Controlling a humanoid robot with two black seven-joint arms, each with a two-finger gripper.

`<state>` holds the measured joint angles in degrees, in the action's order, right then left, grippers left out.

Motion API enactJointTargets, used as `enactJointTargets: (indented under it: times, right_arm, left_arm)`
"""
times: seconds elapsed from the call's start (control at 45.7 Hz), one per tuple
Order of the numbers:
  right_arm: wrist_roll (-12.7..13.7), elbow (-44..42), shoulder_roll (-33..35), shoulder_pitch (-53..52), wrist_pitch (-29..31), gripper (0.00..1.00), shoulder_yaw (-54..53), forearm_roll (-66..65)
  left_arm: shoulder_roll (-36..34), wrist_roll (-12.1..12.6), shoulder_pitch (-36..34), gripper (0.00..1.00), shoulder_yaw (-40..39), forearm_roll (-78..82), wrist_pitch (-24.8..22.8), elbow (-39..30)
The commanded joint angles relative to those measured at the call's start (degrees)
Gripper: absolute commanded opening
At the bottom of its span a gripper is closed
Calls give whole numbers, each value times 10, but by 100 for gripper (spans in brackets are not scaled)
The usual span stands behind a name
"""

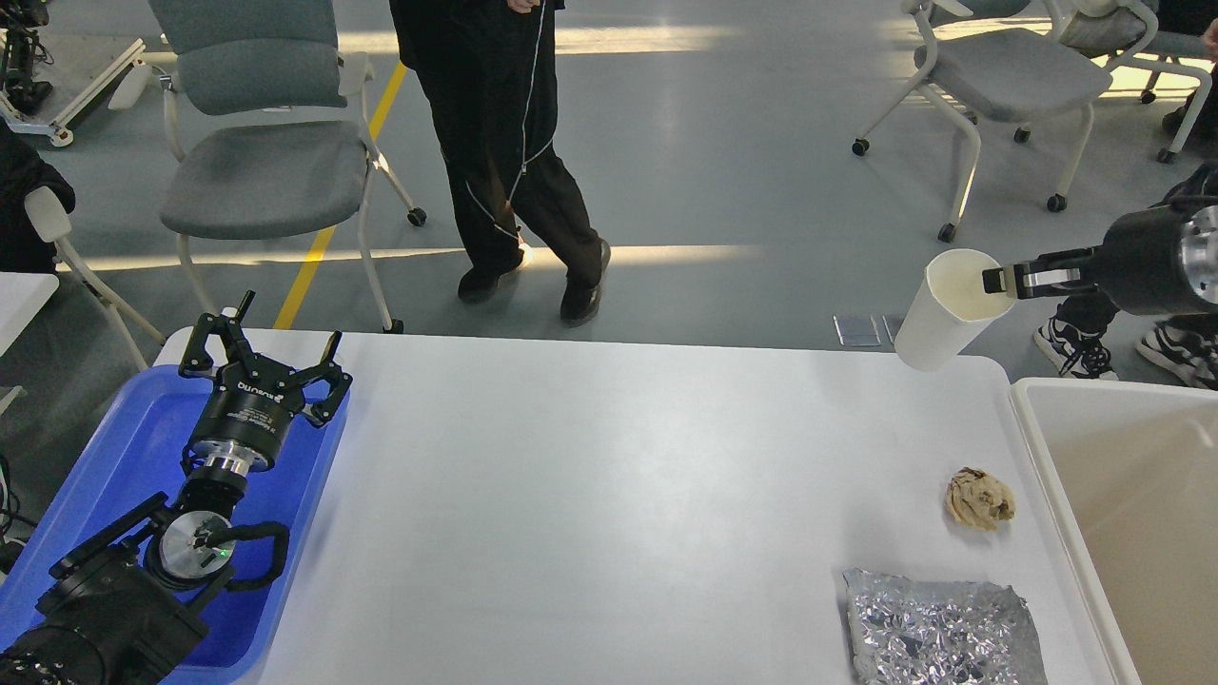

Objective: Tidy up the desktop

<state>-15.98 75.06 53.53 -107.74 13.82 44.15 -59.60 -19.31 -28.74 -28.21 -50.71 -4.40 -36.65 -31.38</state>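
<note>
The white desktop (590, 495) fills the middle of the head view. My right gripper (997, 281) is shut on the rim of a white paper cup (942, 314) and holds it tilted in the air above the desktop's far right corner. A crumpled brown paper ball (978, 499) lies on the desktop at the right. A crumpled sheet of silver foil (942, 628) lies at the near right. My left gripper (259, 354) is open and empty above the blue tray (124, 447) at the left.
A cream-white bin (1123, 514) stands off the desktop's right edge. A person (504, 143) walks on the floor behind the desk. Grey chairs stand at the back left (262, 143) and back right (1009, 71). Someone's shoes (1075, 347) show behind the bin.
</note>
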Motion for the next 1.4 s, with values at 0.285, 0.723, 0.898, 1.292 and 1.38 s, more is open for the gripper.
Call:
enactJointTargets:
  times: [0.285, 0.723, 0.898, 1.292, 1.38]
  right_arm:
    - [0, -40, 162, 142, -18, 0, -95, 2]
    - [-1, -88, 206, 407, -110, 0, -234, 128]
    - [-1, -112, 187, 461, -147, 0, -235, 197]
    - [-1, -181, 96, 588, -236, 0, -239, 385]
    - [-1, -199, 70, 629, -250, 0, -258, 439]
  left_arm:
    - [0, 0, 0, 100, 0, 0, 0, 0]
    - [1, 0, 0, 100, 0, 0, 0, 0]
    - [0, 0, 0, 100, 0, 0, 0, 0]
    - [0, 0, 0, 100, 0, 0, 0, 0]
    - [1, 0, 0, 100, 0, 0, 0, 0]
